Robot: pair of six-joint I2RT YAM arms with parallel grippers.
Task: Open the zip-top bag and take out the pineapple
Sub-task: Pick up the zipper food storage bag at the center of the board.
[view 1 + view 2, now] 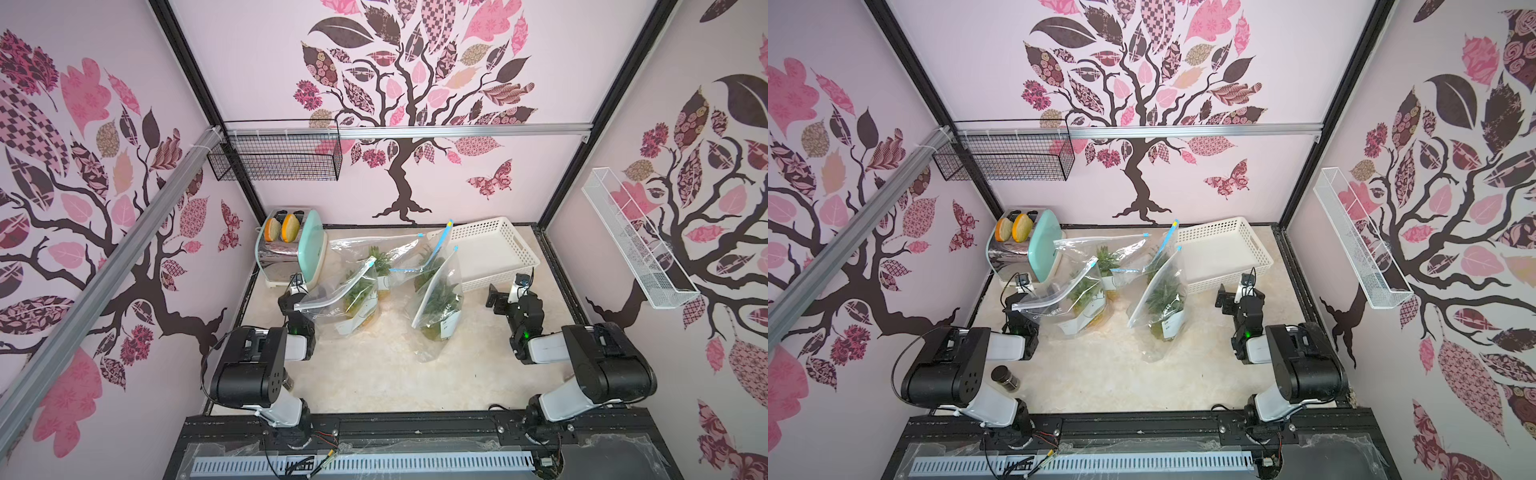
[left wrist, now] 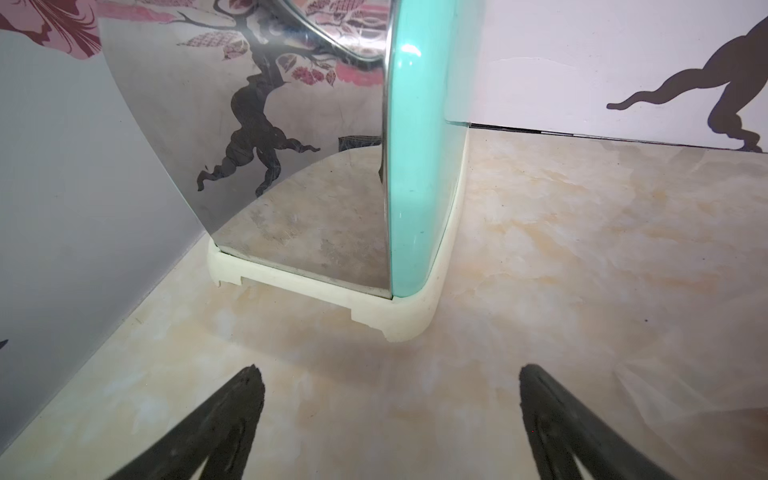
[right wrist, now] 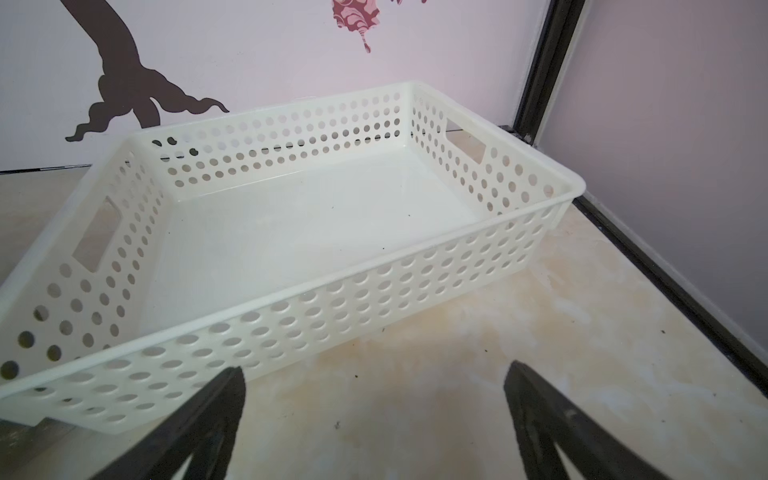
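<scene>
Left end effector (image 2: 389, 369) and right end effector (image 3: 375, 366) spread apart, empty, flanking zip-top bags (image 1: 436, 303).

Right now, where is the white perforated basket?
In both top views the white basket sits in the table's far right corner, just beyond the open right gripper, with a zip-top bag to its left.

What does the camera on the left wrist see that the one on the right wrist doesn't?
Left wrist only: the shiny chrome toaster with a mint-green end panel. Right wrist only: the white perforated plastic basket. Both: the beige marbled tabletop, the pale wall with dark tree stickers, and, open and holding nothing, the black left pincer or the right pincer.
</scene>
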